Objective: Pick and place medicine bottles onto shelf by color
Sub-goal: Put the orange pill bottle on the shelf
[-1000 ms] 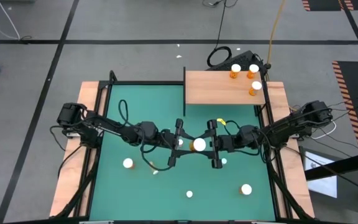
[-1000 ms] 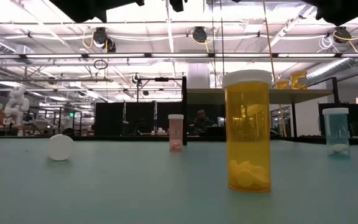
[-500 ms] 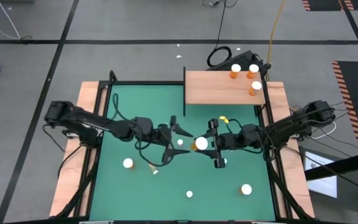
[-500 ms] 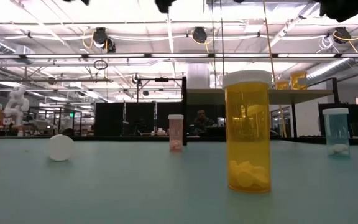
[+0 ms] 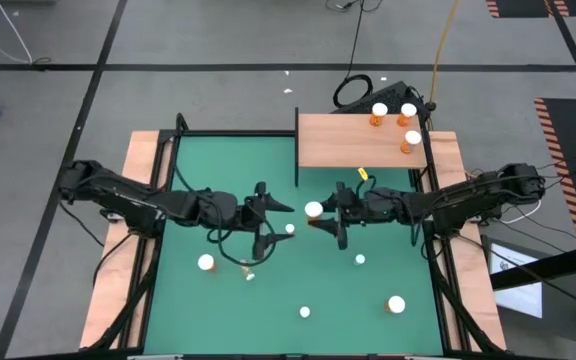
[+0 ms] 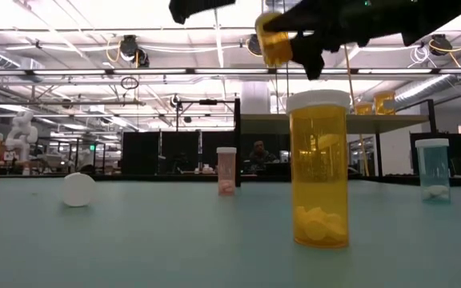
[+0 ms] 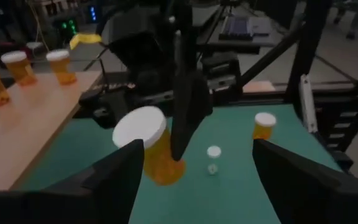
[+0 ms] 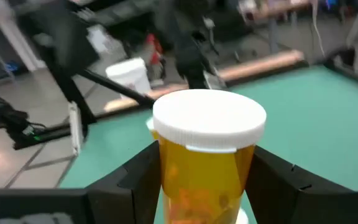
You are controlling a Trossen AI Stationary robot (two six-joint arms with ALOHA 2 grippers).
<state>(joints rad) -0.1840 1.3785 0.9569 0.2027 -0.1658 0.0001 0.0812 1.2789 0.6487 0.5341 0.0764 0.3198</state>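
Observation:
An orange medicine bottle (image 5: 314, 209) with a white cap hangs above the middle of the green mat, with my right gripper (image 5: 328, 213) shut on it. Just left of it, my left gripper (image 5: 273, 222) is open, its fingers (image 7: 114, 177) spread wide with nothing between them. The wooden shelf (image 5: 353, 145) stands raised at the mat's far right. Three orange bottles (image 5: 379, 113) stand upright on it near its far right corner. Several more bottles, orange (image 6: 318, 168), pink (image 6: 226, 170) and blue (image 6: 432, 170), stand on the mat on their bases. My right gripper pinches the bottle's orange body (image 8: 207, 183), just below the white cap (image 8: 209, 118), between its two fingers. The fingers come level from the table's right and lie across the bottle. The bottle is lifted clear of the mat, cap up and somewhat tilted.
White-capped bottles are scattered over the mat's near half (image 5: 206, 263) (image 5: 396, 304) (image 5: 305, 312). A white-capped bottle or a loose cap (image 6: 78, 190) lies on the mat. Wooden strips (image 5: 138, 250) frame the mat, and cables (image 5: 358, 90) lie behind the shelf.
My left gripper has let go of the orange bottle, opened, and drawn back toward the table's left. My right gripper, still shut on the bottle, has rolled and carried it toward the far edge and the shelf. It has sunk into the top of the low view.

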